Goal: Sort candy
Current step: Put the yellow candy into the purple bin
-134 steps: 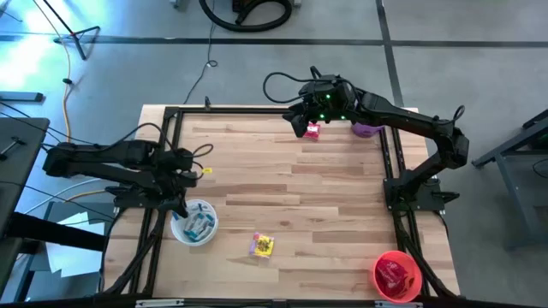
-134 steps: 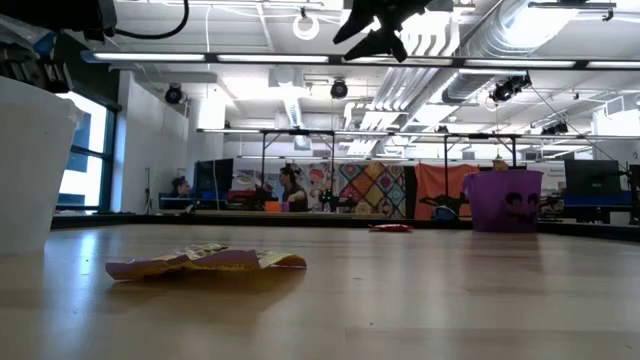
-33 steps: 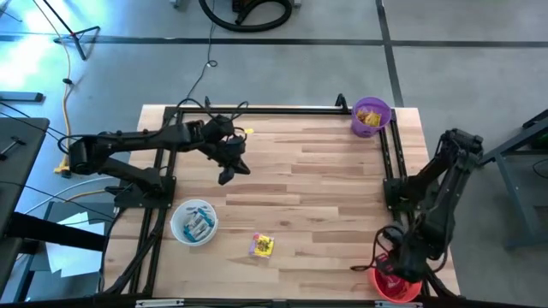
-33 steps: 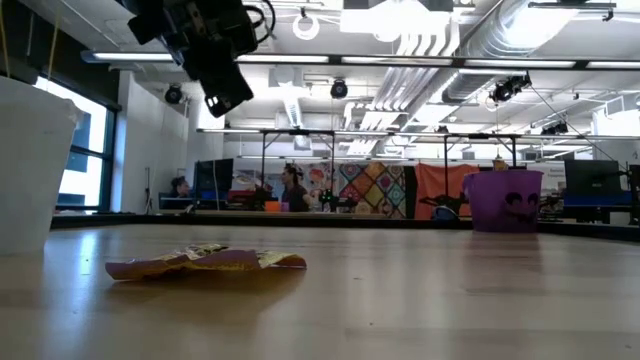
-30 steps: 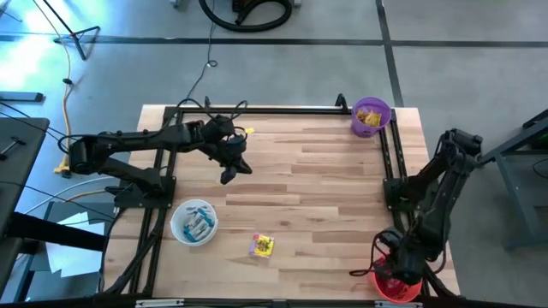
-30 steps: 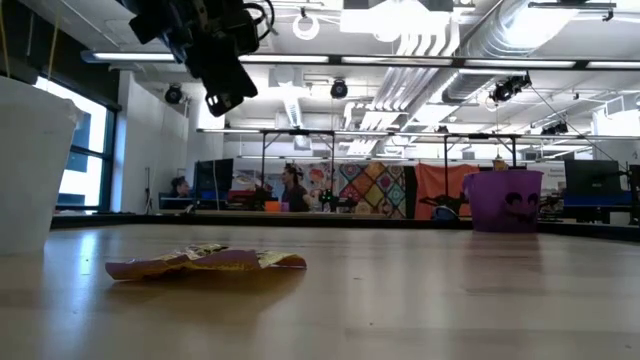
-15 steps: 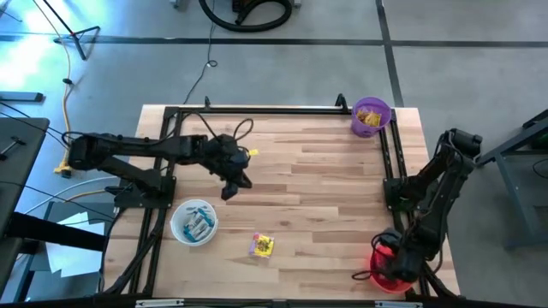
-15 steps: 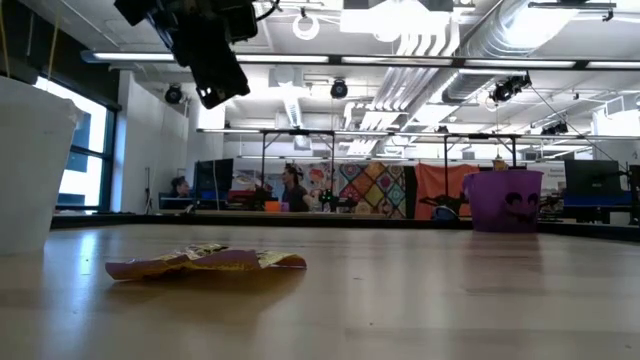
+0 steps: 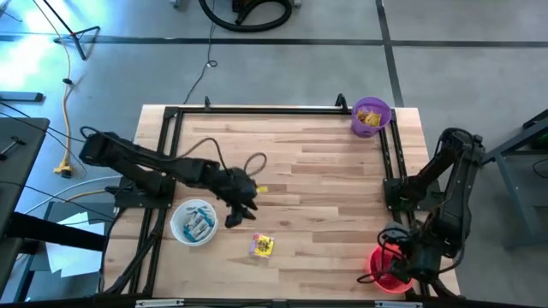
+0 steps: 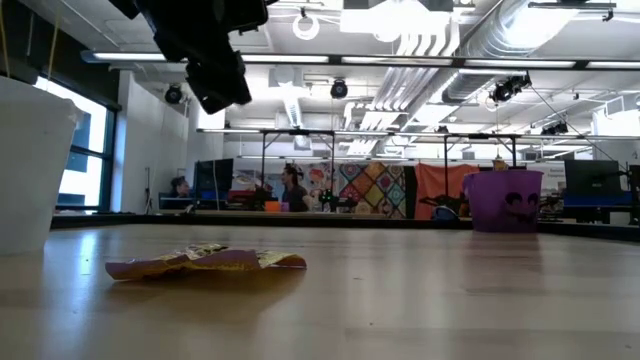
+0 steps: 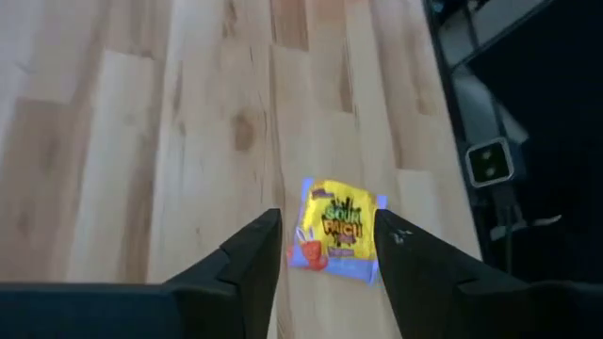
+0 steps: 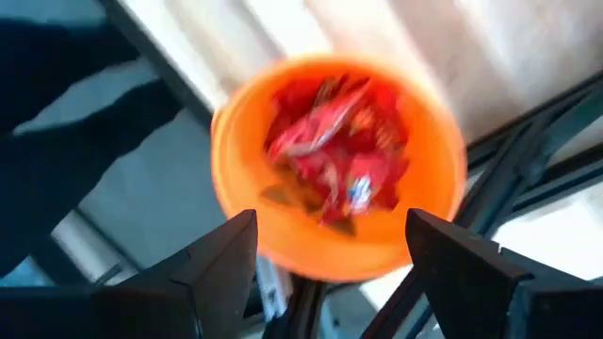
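**Candy down to one flat packet, left arm lined up over it**

Candy left on the boards: one small yellow wrapped sweet with a purple edge (image 9: 262, 246), lying flat on the pale wooden table (image 9: 325, 171), near the front edge and just beside the clear white bowl (image 9: 193, 222) of blue-wrapped pieces. The left gripper (image 9: 239, 211) hangs above it, fingers parted and empty; its wrist view frames the packet (image 11: 336, 231) right between them. Expect a light, thin, crinkly thing with a slick film, likely to slide or buckle. Best bet, I'd judge: come straight down and pinch across the narrow middle, not the flimsy sealed ends. Yellow pieces sit in the purple bowl (image 9: 371, 116) at the far right corner. Over at the front right, the right gripper (image 9: 396, 262) hovers above the red bowl (image 12: 339, 169) of red wrappers, partly open, holding nothing.
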